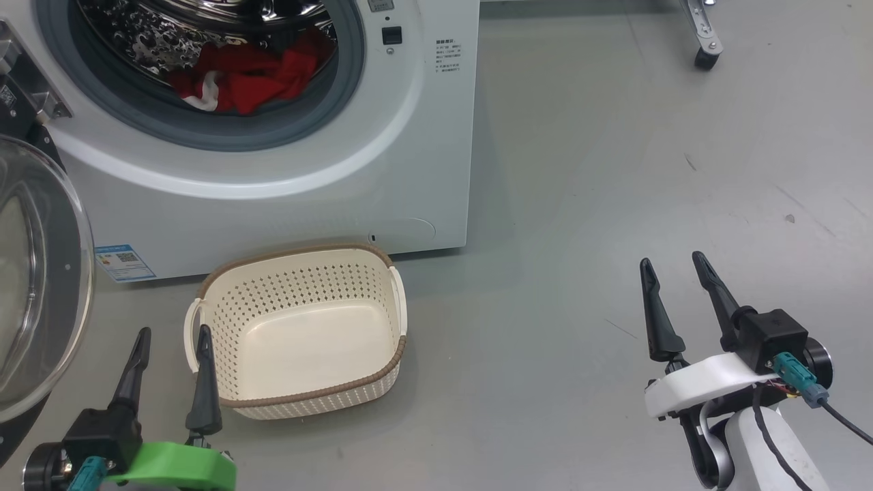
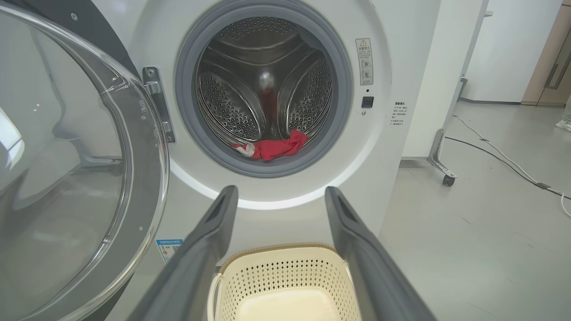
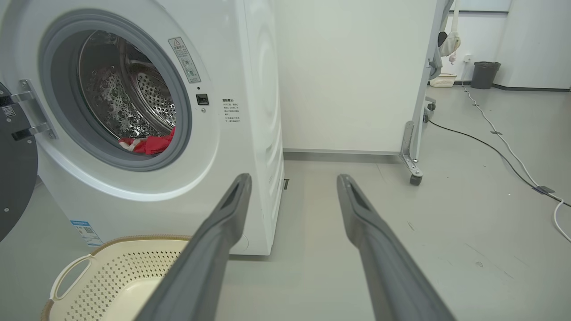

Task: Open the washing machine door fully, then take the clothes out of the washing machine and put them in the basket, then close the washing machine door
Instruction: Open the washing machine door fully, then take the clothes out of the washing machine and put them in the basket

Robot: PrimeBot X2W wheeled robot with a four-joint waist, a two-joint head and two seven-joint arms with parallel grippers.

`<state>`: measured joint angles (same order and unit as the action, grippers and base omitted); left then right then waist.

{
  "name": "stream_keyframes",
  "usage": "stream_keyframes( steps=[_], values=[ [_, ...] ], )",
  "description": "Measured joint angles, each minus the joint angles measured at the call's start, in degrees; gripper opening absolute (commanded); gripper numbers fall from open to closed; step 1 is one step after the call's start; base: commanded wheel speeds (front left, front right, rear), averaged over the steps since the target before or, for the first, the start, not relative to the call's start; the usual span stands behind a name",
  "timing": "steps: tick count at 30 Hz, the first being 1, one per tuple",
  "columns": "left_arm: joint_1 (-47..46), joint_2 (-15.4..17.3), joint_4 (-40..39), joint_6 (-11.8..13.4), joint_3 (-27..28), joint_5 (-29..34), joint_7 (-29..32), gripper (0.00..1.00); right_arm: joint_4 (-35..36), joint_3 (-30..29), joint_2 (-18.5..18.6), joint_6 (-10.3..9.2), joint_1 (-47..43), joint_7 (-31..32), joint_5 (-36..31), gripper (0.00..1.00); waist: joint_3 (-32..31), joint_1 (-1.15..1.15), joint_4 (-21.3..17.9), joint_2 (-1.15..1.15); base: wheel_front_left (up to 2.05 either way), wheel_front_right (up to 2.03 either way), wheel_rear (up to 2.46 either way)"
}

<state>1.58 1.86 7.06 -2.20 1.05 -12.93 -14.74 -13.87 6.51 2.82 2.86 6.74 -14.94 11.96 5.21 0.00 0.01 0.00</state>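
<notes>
The washing machine stands on a grey floor with its front opening exposed. The washing machine door is swung wide open on the hinge at the machine's left side, its glass bowl facing outward. The clothes, a red garment with some white trim showing, lie bunched at the bottom front of the steel drum, against the grey seal. The basket sits upright on the floor just in front of the machine, below the opening; nothing lies in it. A blue label is stuck low on the machine's front, to the left of the basket. The left gripper hovers beside the basket's left handle with its fingers spread and nothing between them. The right gripper is well apart to the right, above bare floor, its fingers likewise parted and holding nothing. A wheeled stand leg stands further back on the right.
</notes>
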Motion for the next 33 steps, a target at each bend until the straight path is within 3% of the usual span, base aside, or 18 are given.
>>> stream_keyframes(
  steps=[19,33],
  values=[
    [0.03,0.01,-0.15,0.48,-0.30,-0.21,0.01,1.00,0.23,-0.02,-0.03,0.03,-0.13,0.00,0.00,1.00,0.54,0.00,0.11,0.00,0.07,-0.07,0.00],
    [0.05,0.01,-0.10,0.90,-0.27,-0.19,0.02,1.00,0.12,-0.25,-0.08,0.09,-0.25,0.00,0.00,1.00,0.70,0.00,0.38,0.00,0.63,-0.63,0.00]
  ],
)
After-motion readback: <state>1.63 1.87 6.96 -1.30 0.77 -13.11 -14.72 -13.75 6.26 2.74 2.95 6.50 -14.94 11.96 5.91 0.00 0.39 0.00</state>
